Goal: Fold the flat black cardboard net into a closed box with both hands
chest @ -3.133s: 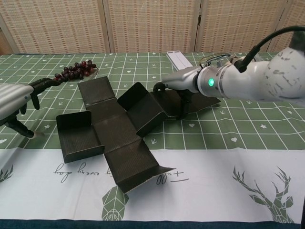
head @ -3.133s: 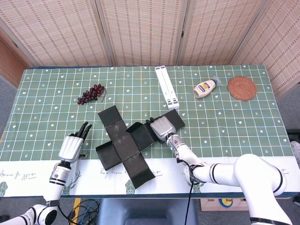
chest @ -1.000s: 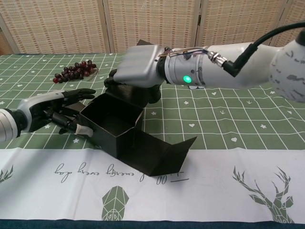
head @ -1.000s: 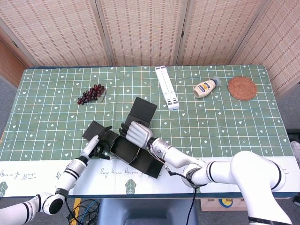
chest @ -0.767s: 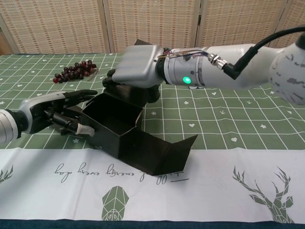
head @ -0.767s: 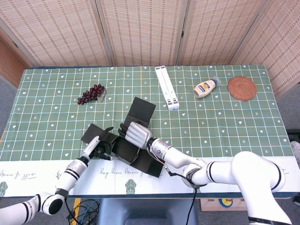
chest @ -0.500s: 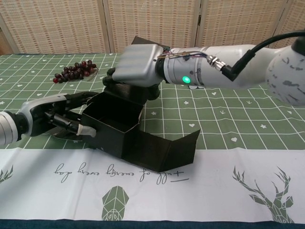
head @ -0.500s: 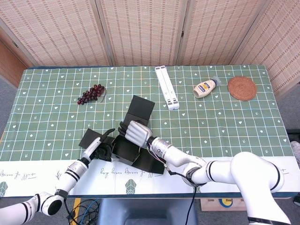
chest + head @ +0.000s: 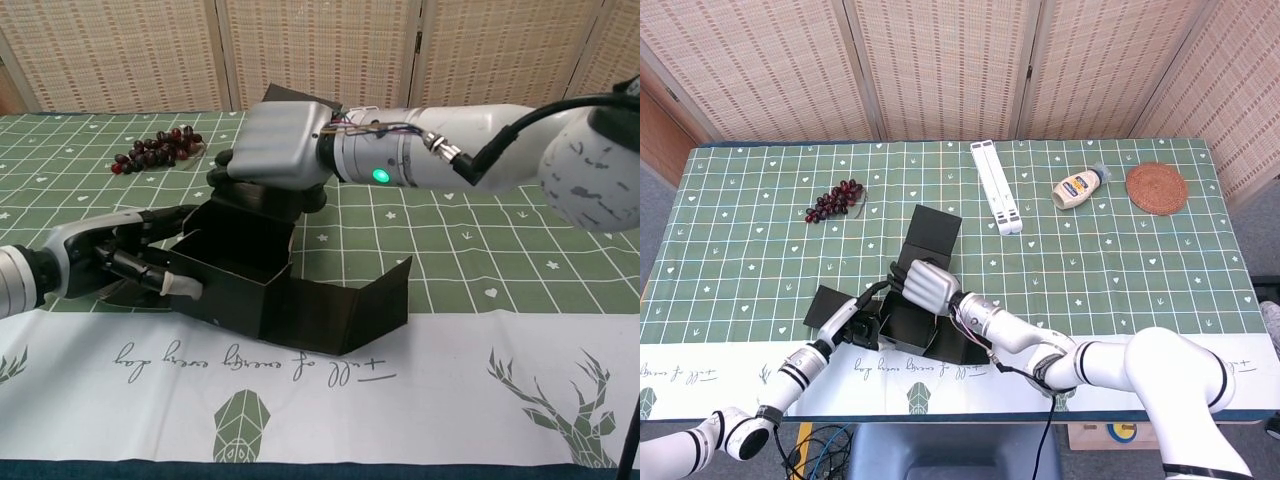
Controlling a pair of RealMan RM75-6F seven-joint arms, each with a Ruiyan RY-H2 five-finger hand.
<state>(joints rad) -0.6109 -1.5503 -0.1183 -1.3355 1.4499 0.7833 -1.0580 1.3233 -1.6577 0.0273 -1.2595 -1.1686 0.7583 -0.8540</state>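
Head view is showing the black cardboard net partly folded into an open-topped box near the front of the desk, lying between the two hands. The right hand is gripping the net's far wall from above, with one loose flap rising just behind it. The left hand is pressing against the near-left side of the box, and another flap is lying flat beside it. Grapes are sitting well beyond the left hand; a white stand, a sauce bottle and a round woven coaster are resting far beyond the right hand. Chest view is showing the right hand curling its fingers over the top edge of the box's rear wall, while the left hand is holding the left wall, its fingertips touching the cardboard. The front flap is standing half raised, below and to the right of the right hand.
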